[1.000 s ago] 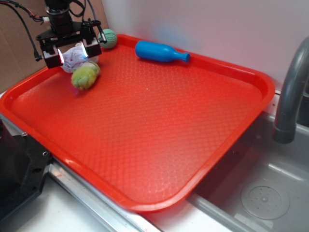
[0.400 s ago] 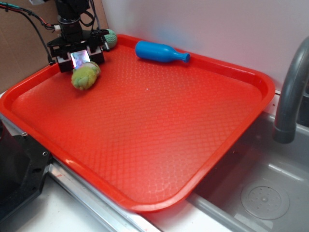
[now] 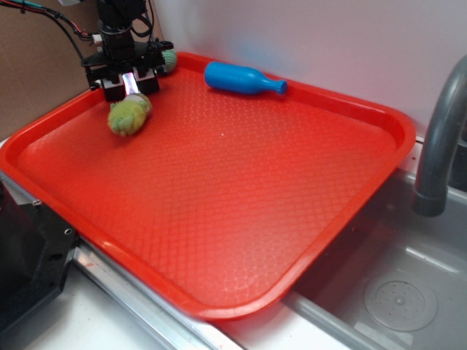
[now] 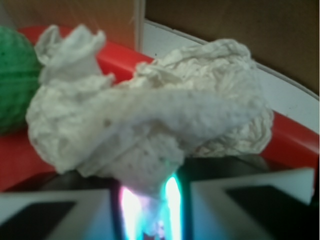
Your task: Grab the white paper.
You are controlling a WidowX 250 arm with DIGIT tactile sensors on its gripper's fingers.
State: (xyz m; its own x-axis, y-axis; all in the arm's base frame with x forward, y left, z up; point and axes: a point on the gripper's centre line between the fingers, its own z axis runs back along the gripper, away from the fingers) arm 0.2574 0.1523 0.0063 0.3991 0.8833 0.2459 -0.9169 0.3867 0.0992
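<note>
In the exterior view the gripper (image 3: pixel 130 82) hides nearly all of the white paper (image 3: pixel 130 80); only a pale sliver shows between the black fingers. The wrist view fills with the crumpled wad (image 4: pixel 150 125), its lower fold pinched in the narrow gap between the two finger pads (image 4: pixel 55 215), so the jaws are drawn close and clamped on it at the back left of the red tray (image 3: pixel 241 189). A teal-green knitted ball (image 4: pixel 15 75) sits just beside it, cut off at the frame edge. A yellow-green ball (image 3: pixel 129 115) lies just in front; a blue bottle (image 3: pixel 241 78) lies farther right.

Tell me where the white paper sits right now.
In the wrist view the white paper fills the frame, pinched between the pincer fingers at the red tray's far-left corner, between the yellow-green ball and teal ball.
</note>
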